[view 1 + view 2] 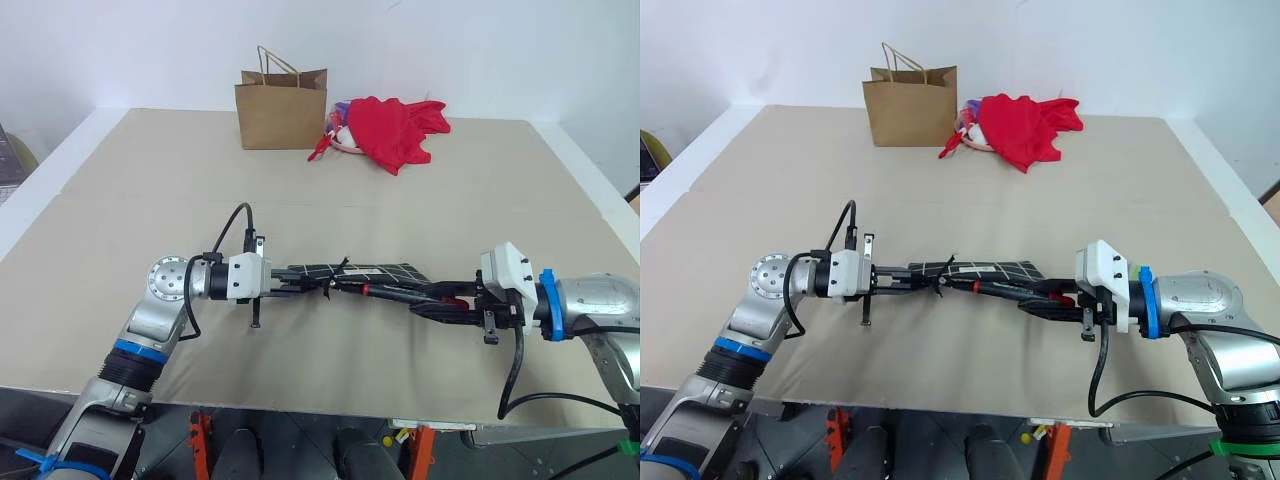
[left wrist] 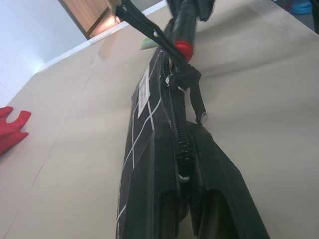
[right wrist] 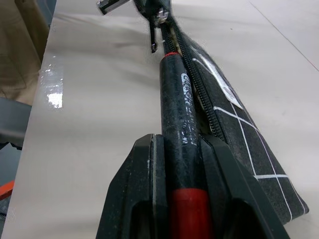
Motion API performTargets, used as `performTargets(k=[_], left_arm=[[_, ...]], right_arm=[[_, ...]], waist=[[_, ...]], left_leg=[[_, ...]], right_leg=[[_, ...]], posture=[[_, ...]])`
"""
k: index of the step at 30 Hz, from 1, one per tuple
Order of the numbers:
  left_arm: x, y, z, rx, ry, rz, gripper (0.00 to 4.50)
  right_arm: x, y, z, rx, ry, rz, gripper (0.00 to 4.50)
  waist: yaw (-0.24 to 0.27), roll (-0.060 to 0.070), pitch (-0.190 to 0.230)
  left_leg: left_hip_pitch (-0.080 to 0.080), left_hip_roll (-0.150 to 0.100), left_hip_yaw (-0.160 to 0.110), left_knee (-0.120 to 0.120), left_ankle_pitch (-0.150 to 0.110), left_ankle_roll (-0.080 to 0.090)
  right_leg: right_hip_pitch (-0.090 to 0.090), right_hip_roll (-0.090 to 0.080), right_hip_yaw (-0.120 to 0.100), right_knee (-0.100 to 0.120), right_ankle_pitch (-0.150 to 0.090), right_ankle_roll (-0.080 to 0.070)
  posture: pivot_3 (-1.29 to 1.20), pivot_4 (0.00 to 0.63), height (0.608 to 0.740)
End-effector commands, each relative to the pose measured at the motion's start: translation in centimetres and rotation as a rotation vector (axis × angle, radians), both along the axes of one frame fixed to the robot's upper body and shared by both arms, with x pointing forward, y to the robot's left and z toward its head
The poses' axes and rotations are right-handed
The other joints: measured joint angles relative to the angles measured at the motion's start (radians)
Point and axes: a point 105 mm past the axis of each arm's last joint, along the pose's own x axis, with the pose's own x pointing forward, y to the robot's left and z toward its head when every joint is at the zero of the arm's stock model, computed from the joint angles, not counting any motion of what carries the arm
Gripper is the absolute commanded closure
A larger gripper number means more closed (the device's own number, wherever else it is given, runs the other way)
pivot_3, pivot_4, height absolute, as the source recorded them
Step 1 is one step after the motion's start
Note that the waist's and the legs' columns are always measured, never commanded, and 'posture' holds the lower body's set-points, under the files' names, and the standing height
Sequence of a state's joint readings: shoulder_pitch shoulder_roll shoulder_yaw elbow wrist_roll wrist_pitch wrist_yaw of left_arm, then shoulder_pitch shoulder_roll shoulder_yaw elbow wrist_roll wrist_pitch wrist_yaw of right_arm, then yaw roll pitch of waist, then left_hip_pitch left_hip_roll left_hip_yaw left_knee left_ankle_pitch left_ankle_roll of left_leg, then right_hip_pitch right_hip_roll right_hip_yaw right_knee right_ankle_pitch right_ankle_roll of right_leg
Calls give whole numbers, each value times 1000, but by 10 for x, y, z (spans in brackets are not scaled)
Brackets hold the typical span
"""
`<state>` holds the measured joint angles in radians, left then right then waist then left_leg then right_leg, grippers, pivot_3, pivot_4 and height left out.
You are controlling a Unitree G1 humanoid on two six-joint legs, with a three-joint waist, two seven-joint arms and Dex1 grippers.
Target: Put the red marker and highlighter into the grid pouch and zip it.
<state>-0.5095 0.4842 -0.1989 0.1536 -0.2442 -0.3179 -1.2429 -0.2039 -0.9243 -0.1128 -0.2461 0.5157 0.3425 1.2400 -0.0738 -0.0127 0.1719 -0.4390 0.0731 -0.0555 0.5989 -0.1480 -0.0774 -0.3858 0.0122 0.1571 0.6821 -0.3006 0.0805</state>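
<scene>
Red marker point(image 3: 180, 149) pinched between the right gripper point(image 1: 432, 300) jaws, black end at the zipper of the grid pouch point(image 1: 355, 271). Pouch's other end clamped in the tightly closed left gripper point(image 1: 285, 279). Far beyond both: brown paper bag point(image 1: 282, 107), red cloth heap point(image 1: 398, 128).

Grid pouch point(image 1: 355, 272) lies on the table point(image 1: 300, 170) near its front edge, between the two grippers: left gripper point(image 1: 290, 279) at its left end, right gripper point(image 1: 425, 297) at its right end. Red marker point(image 3: 178, 107) lies along the pouch's zipper side. Paper bag point(image 1: 282, 112) stands at the far edge, cloth heap point(image 1: 392, 126) just right of it.
</scene>
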Motion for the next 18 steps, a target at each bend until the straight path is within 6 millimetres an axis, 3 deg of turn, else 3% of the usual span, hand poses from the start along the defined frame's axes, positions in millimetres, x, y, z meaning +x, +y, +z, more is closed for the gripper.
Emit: performTargets(k=[1,7,18], left_arm=[[-6,-3,10,-27,-30,-17,4500],[-8,-8,12,-38,-31,-33,4500],[-15,-22,13,-54,-30,-76,4500]], right_arm=[[1,-1,8,5,-31,-3,3827],[2,0,5,-4,-25,1,3827],[12,28,1,23,-11,32,3827]], waist=[[1,0,0],[1,0,0],[1,0,0]], left_leg=[[0,0,0,0,0,0],[0,0,0,0,0,0],[0,0,0,0,0,0]], right_leg=[[0,0,0,0,0,0],[0,0,0,0,0,0],[0,0,0,0,0,0]], posture=[[0,150,739],[0,150,739],[0,150,739]])
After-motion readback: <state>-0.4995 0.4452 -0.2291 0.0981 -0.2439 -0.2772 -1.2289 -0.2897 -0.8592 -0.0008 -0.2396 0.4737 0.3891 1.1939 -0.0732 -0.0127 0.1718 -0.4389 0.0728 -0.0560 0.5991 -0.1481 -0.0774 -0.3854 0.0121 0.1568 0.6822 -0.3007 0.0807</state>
